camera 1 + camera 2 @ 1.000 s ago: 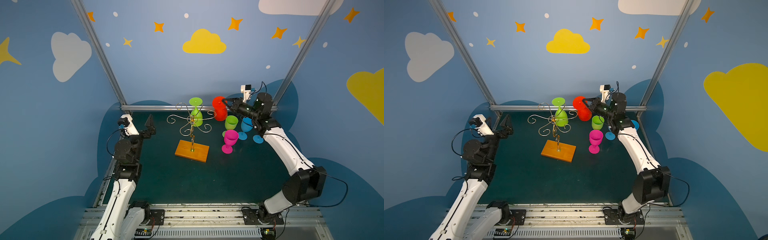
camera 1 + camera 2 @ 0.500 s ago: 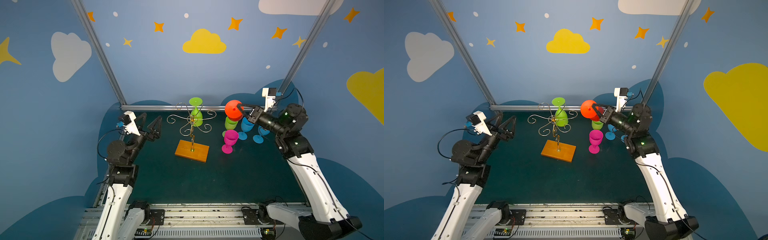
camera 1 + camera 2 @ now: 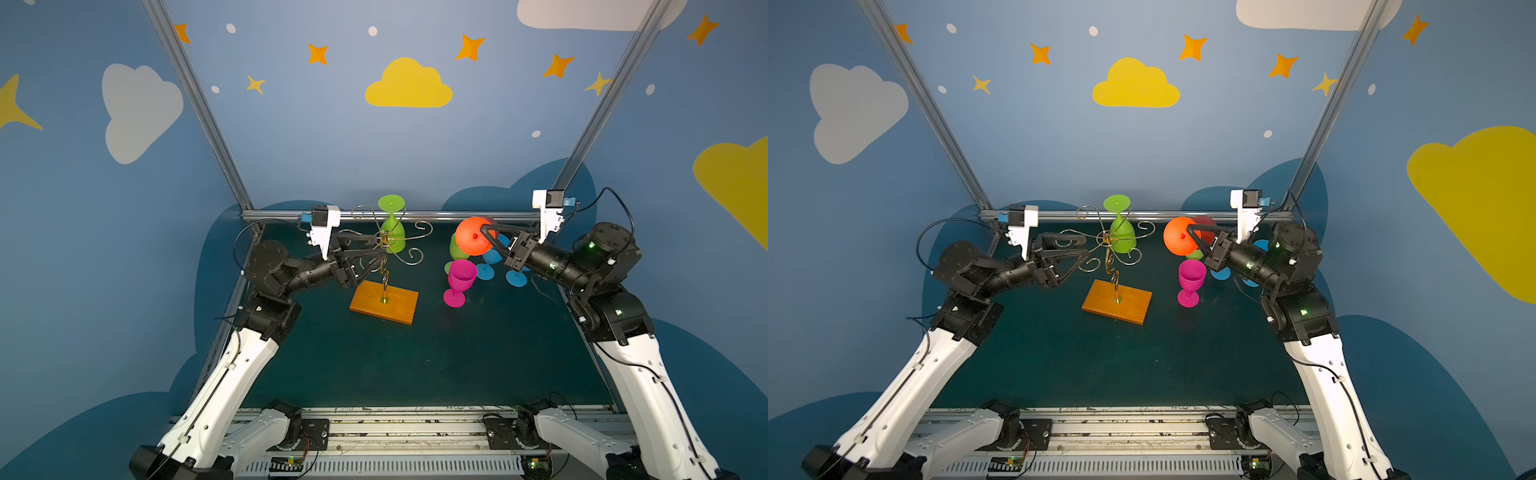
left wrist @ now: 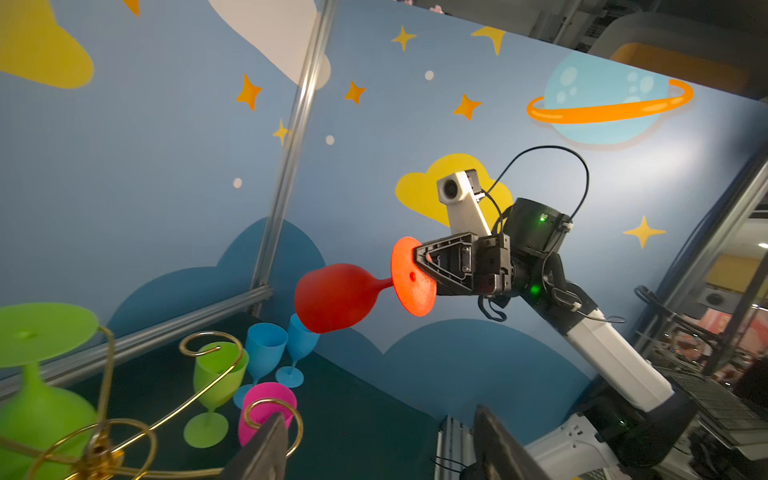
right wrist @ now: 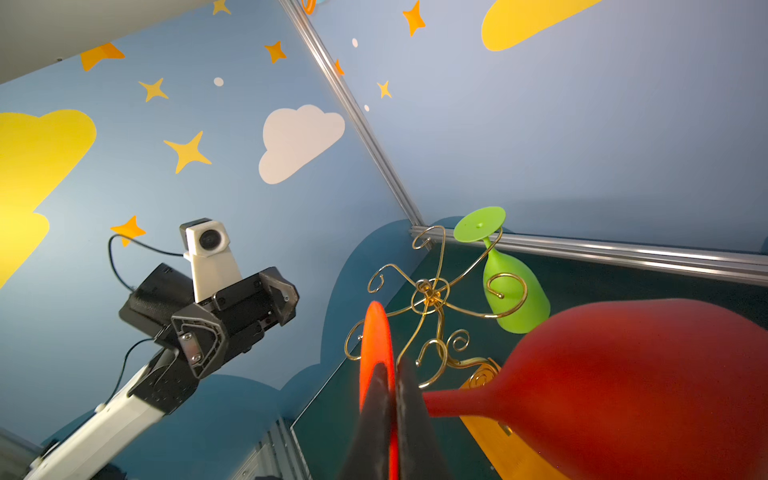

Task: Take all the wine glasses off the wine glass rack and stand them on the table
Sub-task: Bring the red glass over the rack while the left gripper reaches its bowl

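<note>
One red wine glass is already clear of the wine glass rack. The right hand is clamped tight on the rim of its foot. The glass lies level, with its stem pointing away from the hand and its bowl farthest out, over the upright glasses on the worktop. A green wine glass hangs foot-up on the rack, just beyond the left hand, which is the nearer one. Its jaws stand partly apart beside the scroll wires and grip nothing I can make out. Standing the red glass up would likely need a wrist turn. No writing is readable.
</note>
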{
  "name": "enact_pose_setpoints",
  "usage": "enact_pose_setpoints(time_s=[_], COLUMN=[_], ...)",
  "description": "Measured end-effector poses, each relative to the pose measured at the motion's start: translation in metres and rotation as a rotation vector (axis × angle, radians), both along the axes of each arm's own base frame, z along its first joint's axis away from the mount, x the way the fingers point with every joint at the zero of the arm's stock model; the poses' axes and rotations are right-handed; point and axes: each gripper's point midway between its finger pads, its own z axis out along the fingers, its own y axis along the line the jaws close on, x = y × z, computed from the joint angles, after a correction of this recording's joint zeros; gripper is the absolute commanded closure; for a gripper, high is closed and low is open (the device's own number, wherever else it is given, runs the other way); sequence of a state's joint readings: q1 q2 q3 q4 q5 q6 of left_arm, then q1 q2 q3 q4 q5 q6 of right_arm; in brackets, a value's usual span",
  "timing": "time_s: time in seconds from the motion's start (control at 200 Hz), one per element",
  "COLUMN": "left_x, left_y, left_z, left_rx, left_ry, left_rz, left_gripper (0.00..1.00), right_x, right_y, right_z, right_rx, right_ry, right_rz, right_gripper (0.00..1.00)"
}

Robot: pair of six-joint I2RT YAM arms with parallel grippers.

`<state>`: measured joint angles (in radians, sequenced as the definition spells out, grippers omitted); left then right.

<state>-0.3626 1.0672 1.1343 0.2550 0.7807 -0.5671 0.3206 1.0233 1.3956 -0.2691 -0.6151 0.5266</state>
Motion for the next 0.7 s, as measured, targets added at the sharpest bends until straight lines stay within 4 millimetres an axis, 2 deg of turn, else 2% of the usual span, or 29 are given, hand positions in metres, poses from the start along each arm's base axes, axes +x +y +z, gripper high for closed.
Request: enact_pose_setpoints(time_s=[0.33, 0.581, 0.626, 0.701], left_x=[-0.012, -0.009, -0.008, -0.007], left_y=[-0.060, -0.085, -0.087, -0.091], left_z=[-0.001, -0.003, -0.005, -0.008], left_rx=[0.015, 0.015, 0.015, 0.011], left_ry=[0.024, 0.042, 0.050, 0.070], left_rz=[-0.182, -0.240, -0.244, -0.258], left_gripper=[0.36, 0.41, 0.44, 0.56], right_x=[-0.031, -0.048, -0.050, -0.052], right_y=[0.028, 0.045, 0.047, 0.050], right_z=[0.006, 0.003, 0.003, 0.002], right_rx=[-0.026, -0.040, -0.043, -0.050], right_ry=[-0.041, -0.053, -0.058, -0.060], right_rz=[0.131, 0.198, 0.207, 0.210], right_gripper=[1.00, 1.00, 1.00, 1.00])
